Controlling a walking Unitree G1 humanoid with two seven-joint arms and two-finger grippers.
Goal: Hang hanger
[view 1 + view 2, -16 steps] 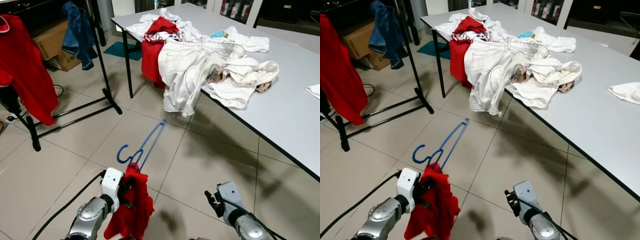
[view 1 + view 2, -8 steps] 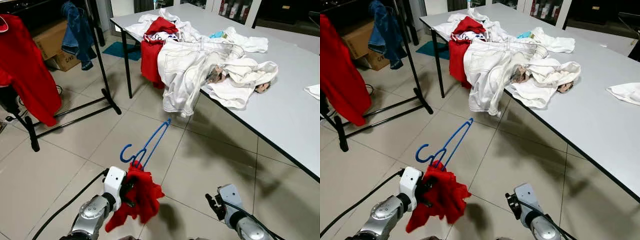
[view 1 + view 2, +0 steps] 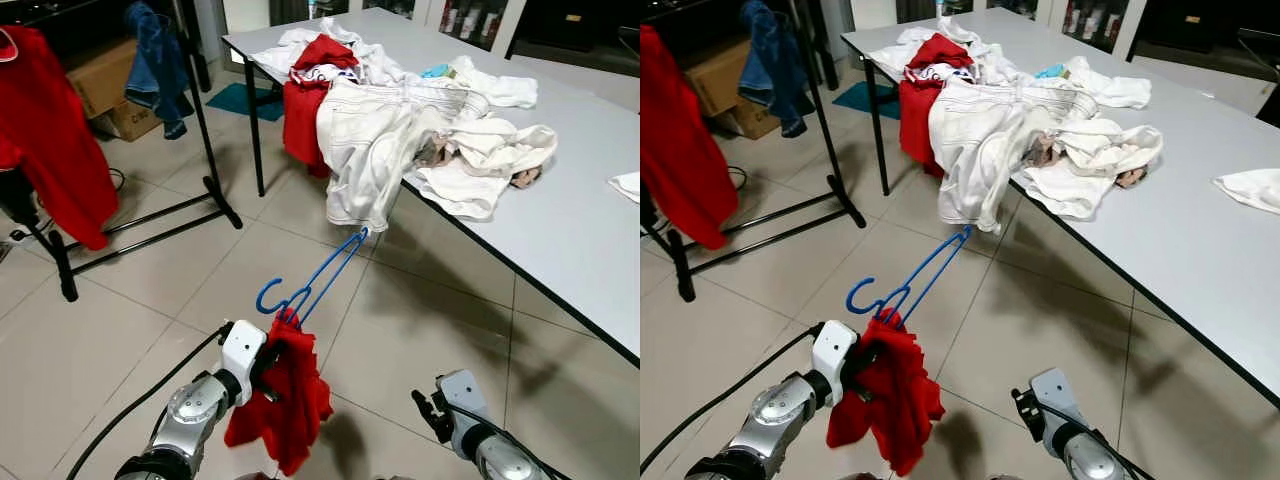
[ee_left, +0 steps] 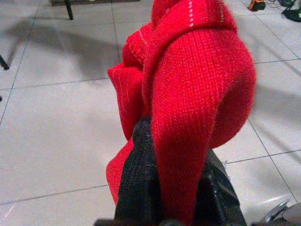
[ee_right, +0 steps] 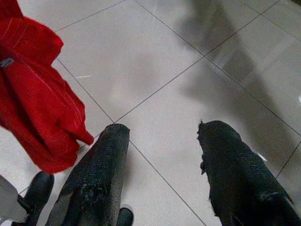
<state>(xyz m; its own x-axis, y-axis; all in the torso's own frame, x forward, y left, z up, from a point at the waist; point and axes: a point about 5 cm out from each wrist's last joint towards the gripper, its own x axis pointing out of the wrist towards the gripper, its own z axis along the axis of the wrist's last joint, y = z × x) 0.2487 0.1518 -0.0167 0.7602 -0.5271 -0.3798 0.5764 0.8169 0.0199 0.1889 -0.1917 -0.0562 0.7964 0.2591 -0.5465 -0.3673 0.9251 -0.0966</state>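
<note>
- Looking down from the robot's head at a tiled floor, with a long grey worktop running along the right side.
- The left hand is low in the foreground, raised over the floor, its two black fingers closed around a bunched red garment.
- The red garment is draped on a blue hanger, which juts up and away from the left hand with its hook curling to the left.
- The hanger's far end reaches towards the hem of a white garment that hangs over the near edge of the worktop; whether the two touch cannot be told.
- More clothes are piled on the worktop: a red garment on the worktop draping over the corner, and crumpled white clothes beside it.
- The right hand sits low at the right, apart from the hanger, its two black fingers spread apart with nothing between them, pointing at bare floor.
- A black clothes rack stands at the left, well apart from the hanger, carrying a hung red garment and a blue denim garment.
- A cardboard box rests on the floor behind the rack.
</note>
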